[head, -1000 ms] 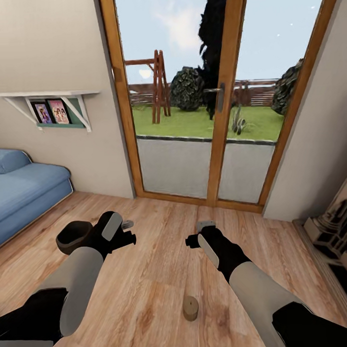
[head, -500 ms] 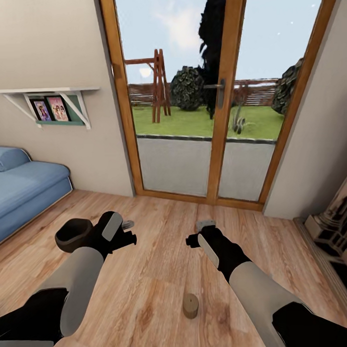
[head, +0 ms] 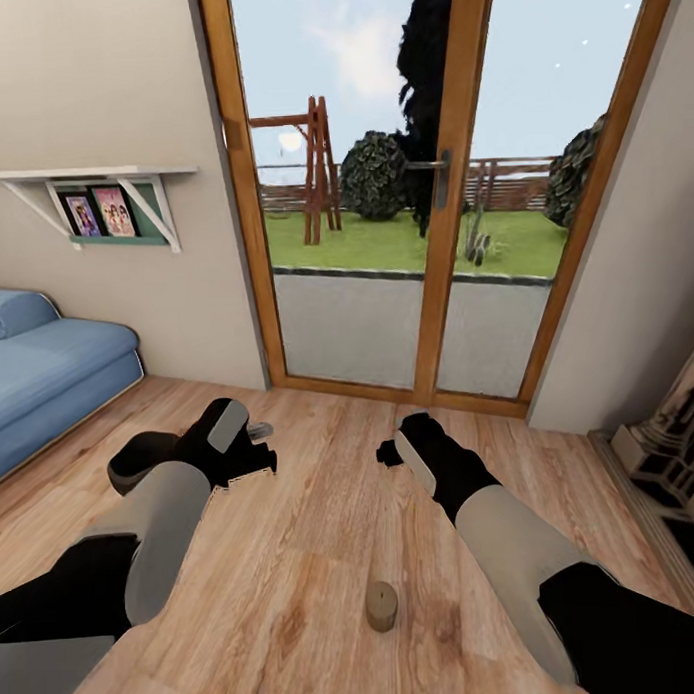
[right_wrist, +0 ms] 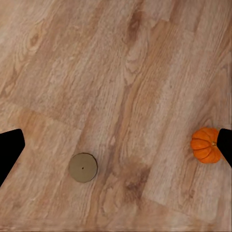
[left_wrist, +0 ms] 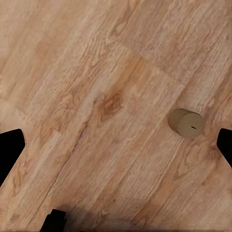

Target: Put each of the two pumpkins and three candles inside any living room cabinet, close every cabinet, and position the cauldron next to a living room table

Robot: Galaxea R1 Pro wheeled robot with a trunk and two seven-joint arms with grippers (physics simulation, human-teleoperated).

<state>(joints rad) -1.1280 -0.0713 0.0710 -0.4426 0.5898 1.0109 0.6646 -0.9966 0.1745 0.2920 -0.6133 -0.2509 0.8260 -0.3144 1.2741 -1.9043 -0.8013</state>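
1. Head view: both arms reached forward over the light plank floor [head: 294, 549], facing a wood-framed glass door [head: 422, 204] with a garden behind it. The left claw [head: 253, 452] and right claw [head: 391, 452] were mostly hidden by their own wrists; jaw state could not be told here.
2. Head view: one candle [head: 382, 606] stood upright on the floor between the two forearms, apart from both. The black cauldron [head: 141, 460] sat on the floor just behind the left wrist, partly hidden. A blue sofa [head: 48, 372] stood at far left; a wall shelf [head: 91, 181] with pictures hung above it.
3. Left wrist view: the claw's dark fingertips [left_wrist: 9, 150] sat at opposite frame edges, spread wide, nothing between them. The candle [left_wrist: 186, 123] lay on the floor below.
4. Right wrist view: fingertips [right_wrist: 9, 150] likewise wide apart, empty. The candle [right_wrist: 82, 167] stood on the planks, and a pumpkin [right_wrist: 206, 145] sat well apart from it.
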